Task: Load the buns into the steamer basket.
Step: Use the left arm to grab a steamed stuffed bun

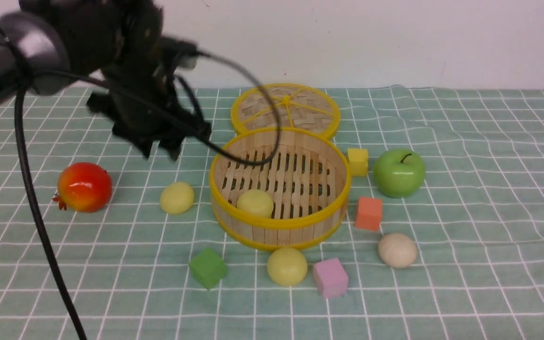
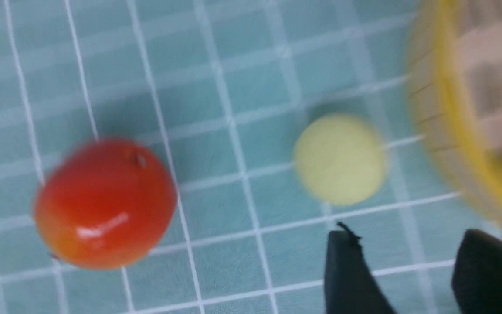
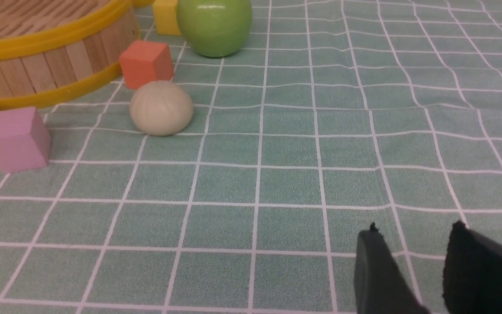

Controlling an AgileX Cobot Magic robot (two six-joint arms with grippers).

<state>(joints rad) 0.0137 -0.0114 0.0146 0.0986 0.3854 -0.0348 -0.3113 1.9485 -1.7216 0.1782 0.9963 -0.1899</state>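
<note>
The steamer basket [image 1: 279, 223] stands mid-table with one pale yellow bun [image 1: 255, 203] lying inside it. A second yellow bun [image 1: 177, 197] lies on the cloth to its left, a third [image 1: 287, 266] in front of it, and a beige bun [image 1: 397, 250] to the front right. My left gripper [image 1: 161, 152] hangs open and empty above the cloth, up and to the left of the basket. In the left wrist view this gripper [image 2: 408, 244] is near the left bun [image 2: 340, 159]. My right gripper [image 3: 412, 235] is open and empty, well short of the beige bun [image 3: 161, 108].
A red fruit [image 1: 84, 187] lies at the left and a green apple [image 1: 399, 172] right of the basket. Yellow [image 1: 358, 161], orange [image 1: 369, 213], pink [image 1: 330, 277] and green [image 1: 208, 267] cubes ring the basket. The woven lid [image 1: 285, 109] lies behind it.
</note>
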